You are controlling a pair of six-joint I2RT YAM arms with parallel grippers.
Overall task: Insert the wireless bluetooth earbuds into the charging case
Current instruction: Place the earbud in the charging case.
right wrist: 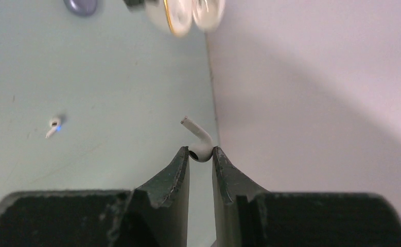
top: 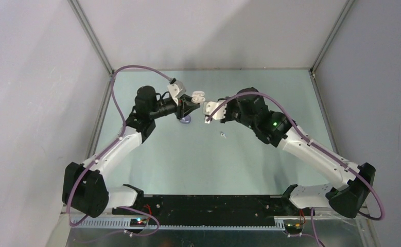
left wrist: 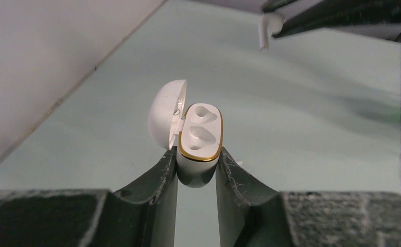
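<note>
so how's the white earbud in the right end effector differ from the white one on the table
The small white stemmed plastic earbud is pinched by its head in the right end effector; the other white stemmed earbud lies loose on the pale green table. The loose earbud shows a blue light; the held one shows none. Both have short stems.

The overhead camera hangs high behind the arm bases at the near edge of the desk (top: 198, 159), looking down across it to the far edge. Each wrist camera sits close behind its own fingers, looking low along them past the left gripper (left wrist: 197, 154) or the right gripper (right wrist: 201, 150). All three views catch the open charging case (left wrist: 201, 136), midway between the side edges and nearer the far edge. Both wrist views share the white earbud (right wrist: 198, 138).
</note>
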